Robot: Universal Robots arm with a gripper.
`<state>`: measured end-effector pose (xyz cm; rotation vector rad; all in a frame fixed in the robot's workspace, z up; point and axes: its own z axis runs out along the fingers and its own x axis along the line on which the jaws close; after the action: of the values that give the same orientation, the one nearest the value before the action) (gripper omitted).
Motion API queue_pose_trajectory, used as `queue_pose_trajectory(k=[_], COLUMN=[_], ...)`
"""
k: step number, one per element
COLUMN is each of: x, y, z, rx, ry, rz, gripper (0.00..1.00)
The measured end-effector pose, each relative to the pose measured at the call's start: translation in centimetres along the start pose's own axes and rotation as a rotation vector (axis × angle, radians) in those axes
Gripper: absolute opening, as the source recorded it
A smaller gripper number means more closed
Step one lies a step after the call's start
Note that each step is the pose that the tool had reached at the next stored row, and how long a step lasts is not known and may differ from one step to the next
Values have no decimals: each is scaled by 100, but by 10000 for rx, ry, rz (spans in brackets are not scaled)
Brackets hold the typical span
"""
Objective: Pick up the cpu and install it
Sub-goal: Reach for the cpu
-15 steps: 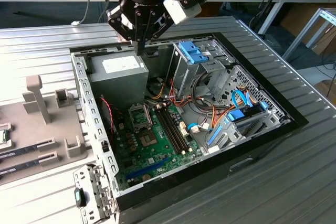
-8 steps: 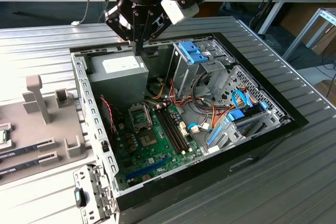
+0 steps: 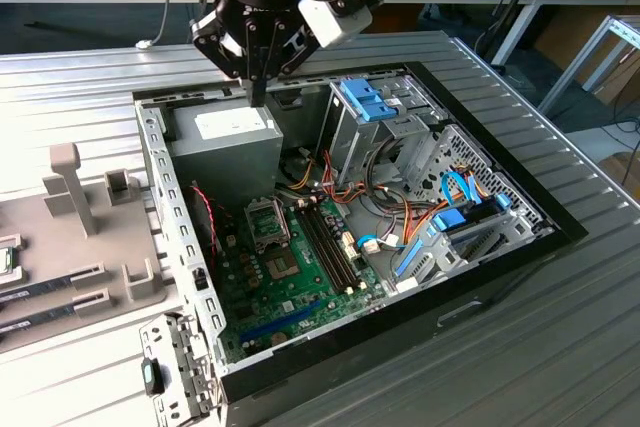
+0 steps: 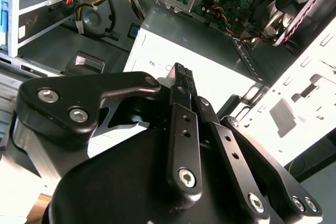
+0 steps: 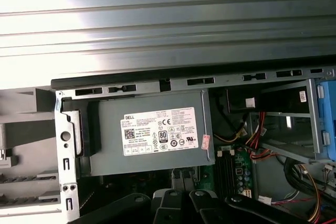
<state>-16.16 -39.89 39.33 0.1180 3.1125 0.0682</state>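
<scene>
Gripper (image 3: 258, 95) clenched, fingertips together, hanging over the power supply (image 3: 225, 137) in the open computer case (image 3: 160, 197) | cpu (image 3: 7, 259) on grey fixture tray (image 3: 60, 247), exterior view's left edge, well apart from gripper.

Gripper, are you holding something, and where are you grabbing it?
Nothing seems held: the gripper has its jaws shut together, over the power supply.

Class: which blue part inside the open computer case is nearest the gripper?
The blue plastic latches atop the silver drive cage; the blue cables sit farther from the black gripper.
</scene>
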Motion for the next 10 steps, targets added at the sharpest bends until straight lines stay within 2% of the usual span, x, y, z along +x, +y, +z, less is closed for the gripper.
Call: queue_pose_trajectory(k=[10], x=[61], y=[-5], z=[-2], rx=[0], ry=[0], rz=[0], gripper=[10])
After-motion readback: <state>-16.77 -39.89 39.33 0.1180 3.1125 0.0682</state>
